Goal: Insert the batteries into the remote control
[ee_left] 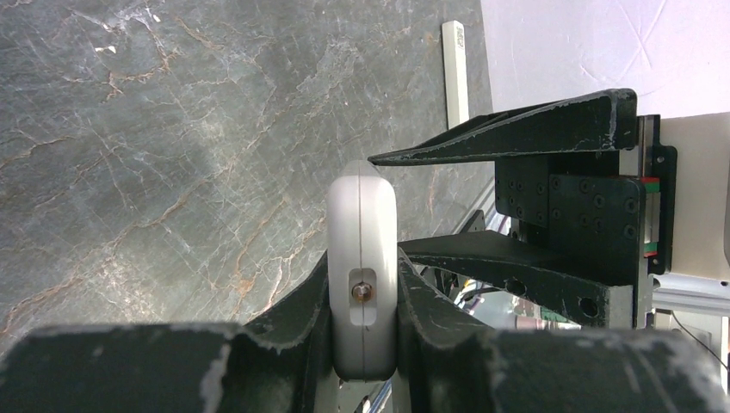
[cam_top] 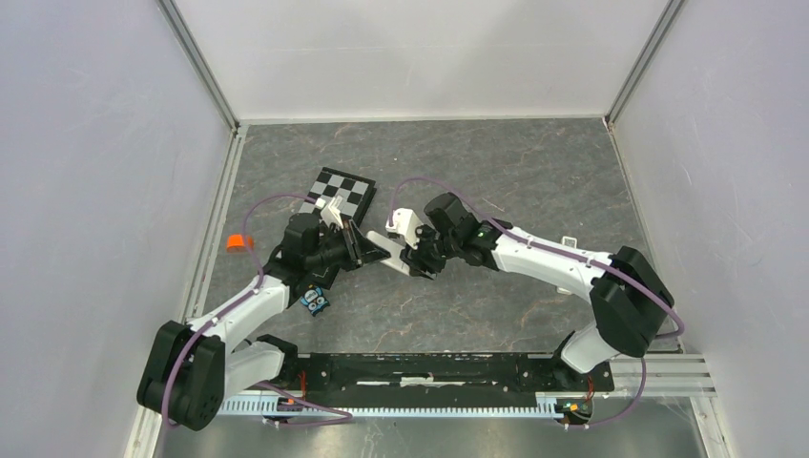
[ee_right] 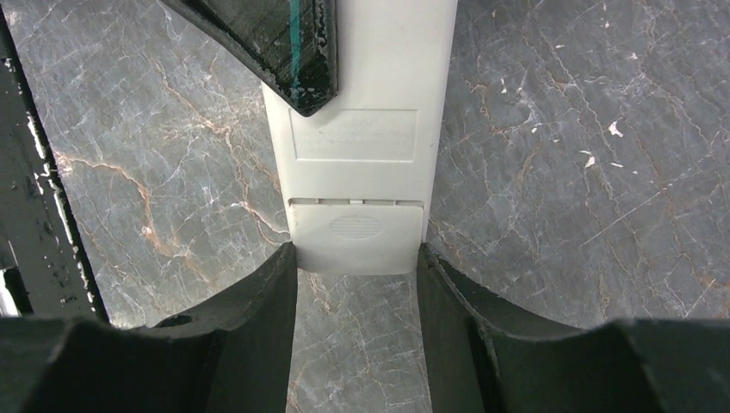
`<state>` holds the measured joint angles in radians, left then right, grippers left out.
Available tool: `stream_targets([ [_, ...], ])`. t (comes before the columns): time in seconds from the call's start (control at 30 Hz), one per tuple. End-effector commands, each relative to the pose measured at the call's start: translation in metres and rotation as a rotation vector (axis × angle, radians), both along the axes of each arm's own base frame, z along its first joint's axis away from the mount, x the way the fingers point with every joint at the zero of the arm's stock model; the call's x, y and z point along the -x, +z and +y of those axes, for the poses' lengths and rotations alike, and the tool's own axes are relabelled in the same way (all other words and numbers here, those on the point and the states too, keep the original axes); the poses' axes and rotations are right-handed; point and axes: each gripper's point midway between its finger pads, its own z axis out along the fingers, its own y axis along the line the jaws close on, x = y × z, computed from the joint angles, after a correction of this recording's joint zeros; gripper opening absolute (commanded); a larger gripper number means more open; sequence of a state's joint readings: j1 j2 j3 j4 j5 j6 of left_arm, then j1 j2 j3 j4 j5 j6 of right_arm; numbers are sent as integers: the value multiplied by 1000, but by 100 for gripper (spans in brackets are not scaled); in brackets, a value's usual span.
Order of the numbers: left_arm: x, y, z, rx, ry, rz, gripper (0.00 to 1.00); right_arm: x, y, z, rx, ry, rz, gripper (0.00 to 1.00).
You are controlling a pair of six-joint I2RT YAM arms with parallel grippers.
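The white remote control (ee_left: 361, 258) is clamped edge-on between my left gripper's (ee_left: 361, 331) fingers, above the grey marble table. In the right wrist view its plain back (ee_right: 357, 129) faces the camera, with the ribbed battery cover (ee_right: 355, 231) at the near end. My right gripper (ee_right: 357, 262) straddles that end, its two fingertips touching the remote's side edges. In the top view both grippers meet at mid-table, left (cam_top: 380, 252) and right (cam_top: 408, 260), with the remote partly visible between them. No batteries are in view.
A black-and-white checkered board (cam_top: 345, 189) lies behind the left gripper. A small blue toy-like object (cam_top: 315, 301) sits by the left arm. An orange piece (cam_top: 234, 241) lies at the left wall. A thin white strip (ee_left: 454, 73) lies on the table beyond the right gripper.
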<state>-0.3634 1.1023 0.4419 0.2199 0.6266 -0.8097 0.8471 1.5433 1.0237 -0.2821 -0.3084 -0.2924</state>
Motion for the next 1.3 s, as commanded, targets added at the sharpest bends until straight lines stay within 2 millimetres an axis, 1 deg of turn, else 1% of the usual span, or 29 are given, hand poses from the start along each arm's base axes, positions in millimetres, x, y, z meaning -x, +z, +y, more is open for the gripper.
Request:
stream_targets([
  [0.0,24,45,-25,120,-192,-142,2,-11,18,22,-58,39,-33,45],
  [0.17,30,48,-29,140,-222,-125,2,-14,18,24,-47,44,-32,45],
  [0.37,37,58,-36,224,-270,-113,2,-18,21,31,-56,44,-25,46],
  [0.47,40,57,-37,220,-288,-119,2,-21,20,33,-43,40,-17,46],
  [0.6,46,61,-42,224,-316,-137,2,-25,18,36,-34,22,-9,46],
  [0.77,55,61,-47,237,-365,-123,2,-31,24,42,-62,7,-19,47],
  [0.83,54,63,-47,240,-361,-118,2,-32,25,44,-64,9,-20,48],
  [0.93,51,65,-48,234,-343,-107,2,-31,24,41,-52,11,-21,50],
  [1.03,43,69,-48,228,-307,-97,2,-27,20,36,-32,15,-13,56],
  [1.07,40,69,-47,223,-290,-94,2,-26,20,34,-27,15,-13,60],
  [1.13,32,70,-44,211,-249,-93,2,-23,20,30,-23,17,-14,64],
  [1.2,23,71,-37,204,-214,-103,2,-20,20,24,-10,17,-21,67],
  [1.27,12,70,-28,192,-177,-104,2,-21,25,20,-4,9,-39,70],
])
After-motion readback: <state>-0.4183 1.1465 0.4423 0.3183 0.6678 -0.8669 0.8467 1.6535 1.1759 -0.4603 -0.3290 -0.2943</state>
